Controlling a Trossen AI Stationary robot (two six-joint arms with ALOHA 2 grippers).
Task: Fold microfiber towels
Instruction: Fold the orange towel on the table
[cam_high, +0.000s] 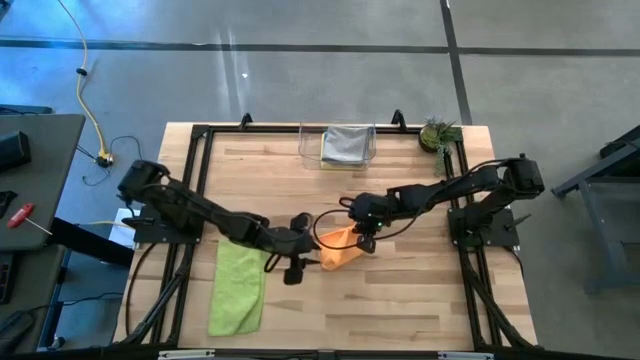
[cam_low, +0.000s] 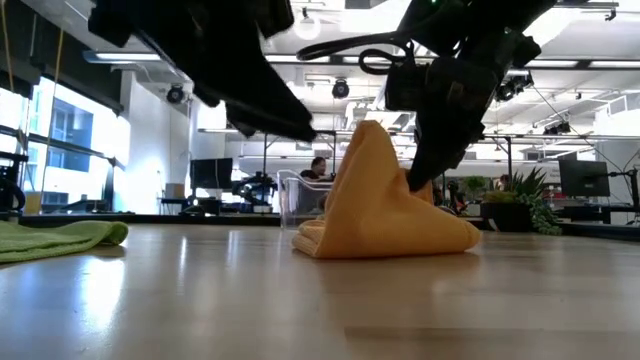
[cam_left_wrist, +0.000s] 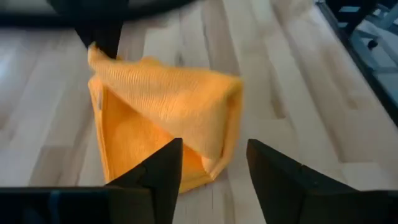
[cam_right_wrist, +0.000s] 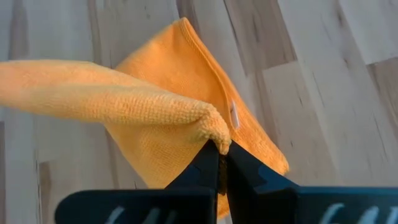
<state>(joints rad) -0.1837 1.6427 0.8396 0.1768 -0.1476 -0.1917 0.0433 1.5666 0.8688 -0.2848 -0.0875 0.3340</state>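
Note:
The orange towel (cam_high: 338, 250) lies at mid table, one part drawn up into a tent and the rest on the wood; it also shows in the low view (cam_low: 385, 210). My right gripper (cam_high: 362, 232) is shut on it. My left gripper (cam_left_wrist: 214, 171) is open just left of the towel, its fingers standing either side of the towel's nearest corner (cam_left_wrist: 214, 163). The lime green towel (cam_high: 238, 285) lies flat at the front left. A grey towel (cam_high: 347, 143) sits in the clear bin (cam_high: 307, 150). A yellow towel's edge shows under it; no teal towel is in view. My right gripper pinches a bunched edge of the orange towel (cam_right_wrist: 211, 127) between its two shut fingers, coming from above and slanting from the table's right. The held part is lifted and the cloth slopes down from it. The towel's lower layers (cam_low: 320, 240) stay on the table.
A small potted plant (cam_high: 438, 135) stands at the far right corner. A black frame (cam_high: 200, 180) runs along the table's sides. Bare wood (cam_high: 400, 310) lies in front of the orange towel.

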